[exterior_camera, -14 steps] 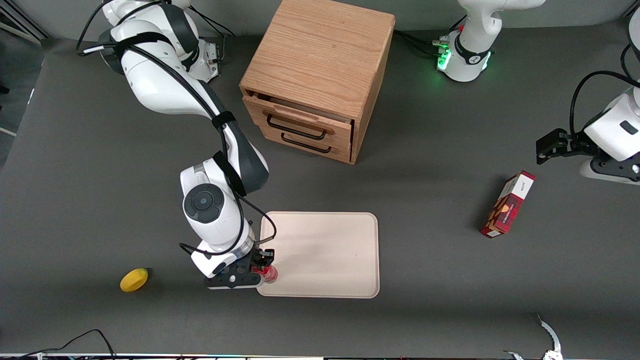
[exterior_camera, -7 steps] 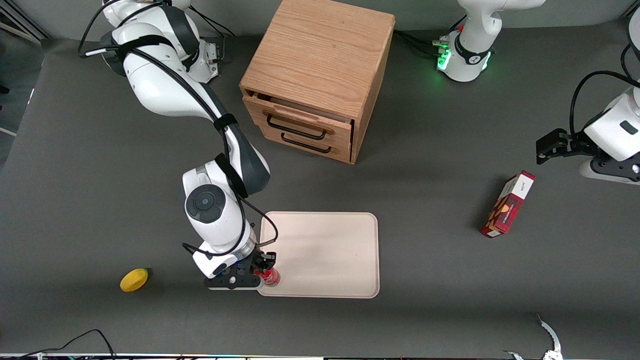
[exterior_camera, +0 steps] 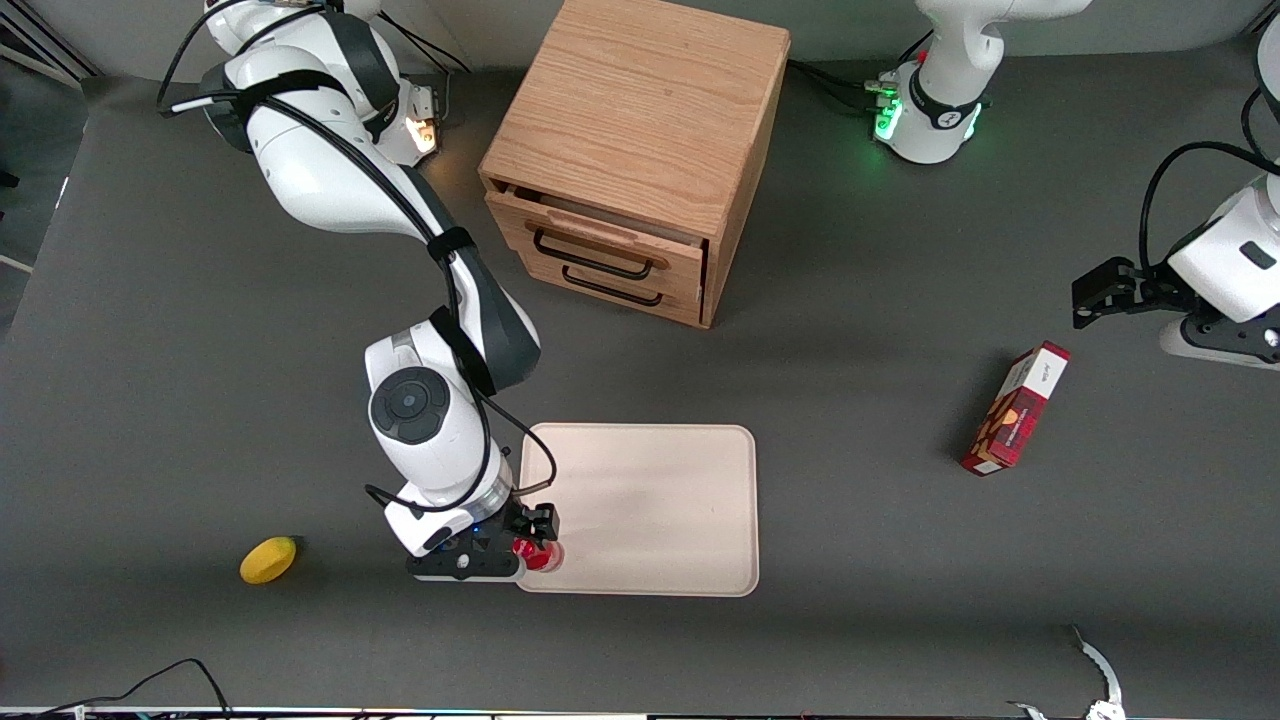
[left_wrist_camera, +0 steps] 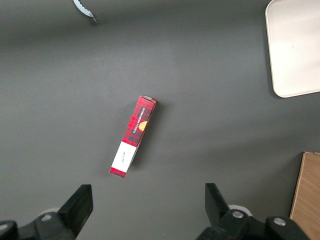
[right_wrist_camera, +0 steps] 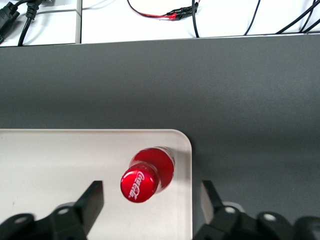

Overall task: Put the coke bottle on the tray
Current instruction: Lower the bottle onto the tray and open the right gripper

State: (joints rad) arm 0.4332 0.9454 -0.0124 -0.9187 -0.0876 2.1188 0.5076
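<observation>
The coke bottle [exterior_camera: 538, 554] [right_wrist_camera: 145, 176] stands upright on the tray [exterior_camera: 660, 510] [right_wrist_camera: 60, 160], just inside the tray's corner nearest the front camera at the working arm's end. It is mostly red, with white script on its cap. My right gripper [exterior_camera: 532, 532] [right_wrist_camera: 150, 200] hovers directly above the bottle and is open. One of its fingers [right_wrist_camera: 93, 198] stands on each side of the cap with a clear gap, touching nothing. The bottle's lower body is hidden under its cap and shoulder in the right wrist view.
A wooden drawer cabinet [exterior_camera: 630, 160] stands farther from the front camera than the tray, its top drawer slightly out. A red-and-white box [exterior_camera: 1015, 408] [left_wrist_camera: 133, 136] lies toward the parked arm's end. A yellow fruit [exterior_camera: 268, 559] lies beside the working arm.
The gripper, shut on the bottle before, stayed over the tray corner and has opened. The bottle now stands free on the tray.
</observation>
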